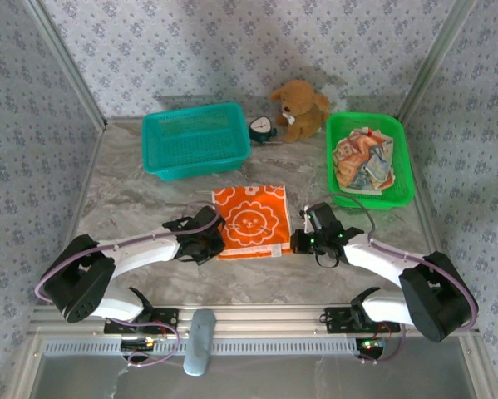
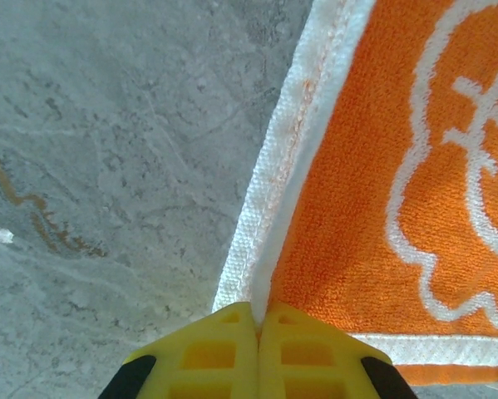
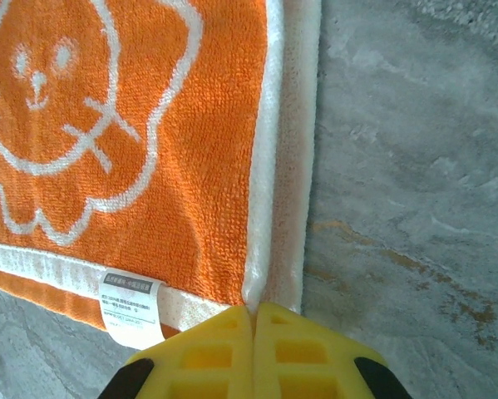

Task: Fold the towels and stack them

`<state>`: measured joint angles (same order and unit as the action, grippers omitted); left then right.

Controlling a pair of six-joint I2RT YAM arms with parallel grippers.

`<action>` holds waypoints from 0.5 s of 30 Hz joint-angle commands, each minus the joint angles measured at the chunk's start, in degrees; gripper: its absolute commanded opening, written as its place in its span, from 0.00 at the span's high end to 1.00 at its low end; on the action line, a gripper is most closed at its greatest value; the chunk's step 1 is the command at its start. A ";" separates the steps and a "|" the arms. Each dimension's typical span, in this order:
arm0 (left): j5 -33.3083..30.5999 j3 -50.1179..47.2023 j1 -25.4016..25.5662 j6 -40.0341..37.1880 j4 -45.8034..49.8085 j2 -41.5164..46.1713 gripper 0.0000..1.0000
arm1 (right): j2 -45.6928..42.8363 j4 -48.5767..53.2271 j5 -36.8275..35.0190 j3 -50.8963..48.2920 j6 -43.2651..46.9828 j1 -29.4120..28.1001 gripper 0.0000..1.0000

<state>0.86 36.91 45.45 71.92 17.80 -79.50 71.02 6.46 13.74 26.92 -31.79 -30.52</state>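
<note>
An orange towel (image 1: 250, 221) with a white face-in-a-flower print and white border lies flat mid-table. My left gripper (image 1: 214, 245) is shut on its near left corner; in the left wrist view the yellow fingertips (image 2: 257, 312) pinch the white hem of the towel (image 2: 373, 191). My right gripper (image 1: 296, 243) is shut on the near right corner; its fingertips (image 3: 254, 309) meet on the doubled white edge of the towel (image 3: 149, 166), beside a white care label (image 3: 132, 307). Several more crumpled towels (image 1: 363, 162) lie in the green basket (image 1: 403, 170).
A teal basket (image 1: 196, 141) stands at the back left, holding nothing I can see. A brown plush toy (image 1: 300, 108) and a small round clock-like object (image 1: 262, 128) sit between the two baskets. Grey marble tabletop (image 1: 140, 199) surrounds the towel.
</note>
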 commanded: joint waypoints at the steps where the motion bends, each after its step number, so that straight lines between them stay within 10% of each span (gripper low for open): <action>1: -0.20 2.88 0.26 0.77 4.12 2.54 1.00 | -2.64 3.69 -1.67 1.66 -0.33 -0.26 1.00; 15: -2.35 11.07 0.74 0.67 13.90 11.72 1.00 | -9.79 11.95 -2.05 7.59 1.12 1.47 1.00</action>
<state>-0.12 45.54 45.54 71.88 27.29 -68.90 62.50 14.61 12.40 32.16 -31.68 -29.56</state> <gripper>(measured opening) 0.048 0.062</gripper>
